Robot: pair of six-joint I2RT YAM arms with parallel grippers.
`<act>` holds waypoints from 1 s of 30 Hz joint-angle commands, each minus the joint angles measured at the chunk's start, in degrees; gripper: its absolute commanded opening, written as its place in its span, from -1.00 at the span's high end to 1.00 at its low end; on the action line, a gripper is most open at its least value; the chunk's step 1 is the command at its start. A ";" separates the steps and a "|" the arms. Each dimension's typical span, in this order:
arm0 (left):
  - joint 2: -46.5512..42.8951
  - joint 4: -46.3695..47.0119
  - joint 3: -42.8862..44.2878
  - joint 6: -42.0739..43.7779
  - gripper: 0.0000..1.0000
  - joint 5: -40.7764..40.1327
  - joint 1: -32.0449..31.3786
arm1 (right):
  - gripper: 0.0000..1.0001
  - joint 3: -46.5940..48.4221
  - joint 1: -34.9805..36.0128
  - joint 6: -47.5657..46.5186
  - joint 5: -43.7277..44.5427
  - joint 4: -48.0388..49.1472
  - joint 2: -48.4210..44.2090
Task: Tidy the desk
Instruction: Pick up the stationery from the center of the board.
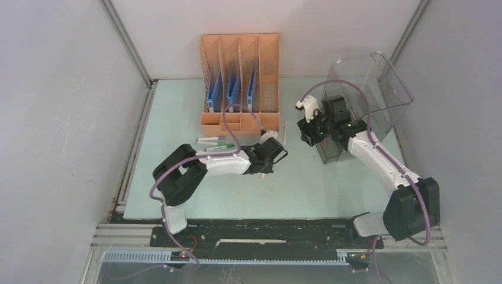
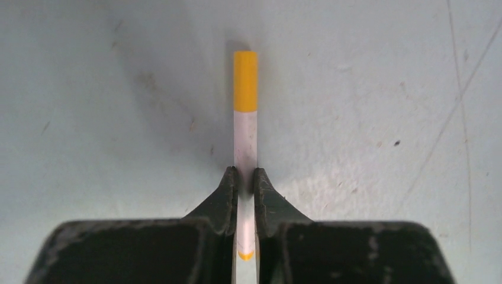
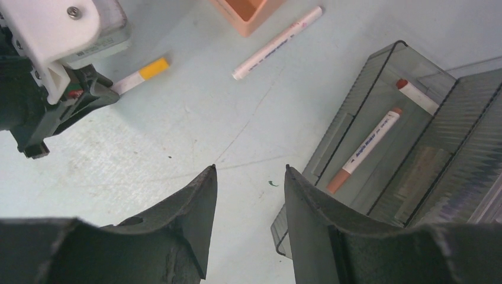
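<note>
Black fingers (image 2: 228, 190) of the left gripper (image 2: 245, 177) are pressed onto the white barrel of a yellow-capped marker (image 2: 245, 118), pinching it at mid-length, cap pointing away from the wrist. The marker sits low over the pale green desk (image 2: 385, 89); whether it rests on the surface or is just clear of it cannot be told. Right gripper (image 3: 250, 177): fingers spread, nothing between them, hovering above bare desk just beside the open drawer of the smoky bin (image 3: 334, 142). Drawer contents: one orange marker (image 3: 367, 148) and one red-tipped marker (image 3: 417, 94). Further out, a white pen (image 3: 277, 42) lies on the desk near the corner of the orange rack (image 1: 240, 77), and a few loose markers (image 1: 212, 142) lie behind the left arm, in front of the rack. The desk fills the floor of the grey-walled cell, both arms reaching over its middle. Progress, as a judgement: partly done, with two markers binned, one in hand, and the pen and loose markers left to collect. Views compared: the left wrist view shows the pinch most closely; only the right wrist view shows the drawer's contents; only the top view shows the loose markers, the whole rack with its blue folders (image 1: 216, 92), and the arms' layout.
</note>
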 commanded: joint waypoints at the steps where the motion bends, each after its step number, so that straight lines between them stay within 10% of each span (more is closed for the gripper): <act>1: -9.11 6.92 -5.54 0.68 1.00 1.86 0.21 | -0.06 2.35 -0.39 0.14 -6.72 -0.73 -3.95; 30: -42.82 61.67 -38.44 -3.26 1.00 10.84 0.07 | -0.08 -0.54 -3.97 15.36 -49.64 5.17 -13.90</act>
